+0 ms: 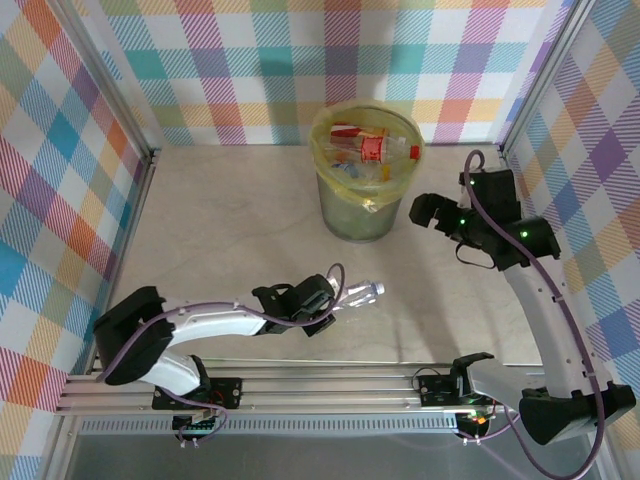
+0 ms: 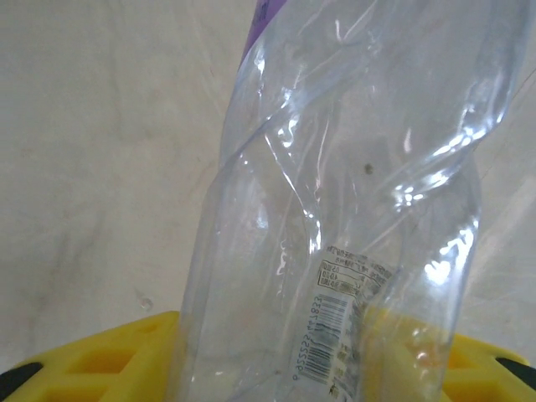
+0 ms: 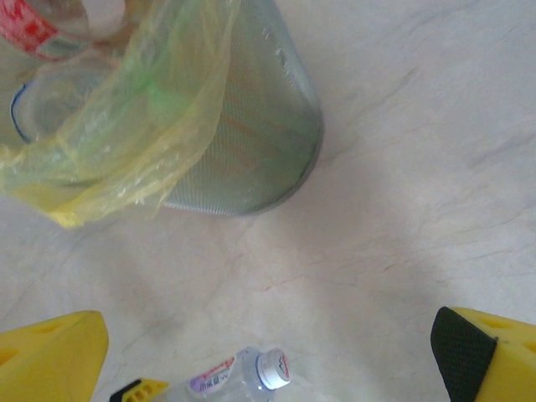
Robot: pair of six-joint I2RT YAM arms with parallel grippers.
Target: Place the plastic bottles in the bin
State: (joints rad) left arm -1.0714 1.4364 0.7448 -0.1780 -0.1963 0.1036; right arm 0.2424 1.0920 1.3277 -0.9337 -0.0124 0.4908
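Left gripper (image 1: 323, 302) clamps a clear bottle (image 1: 362, 292) lying on the table (image 1: 220, 220) (base hidden by the fingers). Right gripper (image 1: 430, 212) gapes wide beside the bin (image 1: 350, 222). The bottles (image 1: 368, 150) inside are half-veiled by the liner (image 1: 402, 172).

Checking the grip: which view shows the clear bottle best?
Top external: most of the clear bottle shows, its base between the left gripper's jaws. Left wrist gives its crumpled body close up; right wrist, its capped end.

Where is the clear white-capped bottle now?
The clear bottle is near the front centre of the table in the top view, between the fingers of the left gripper, nearer than the bin.
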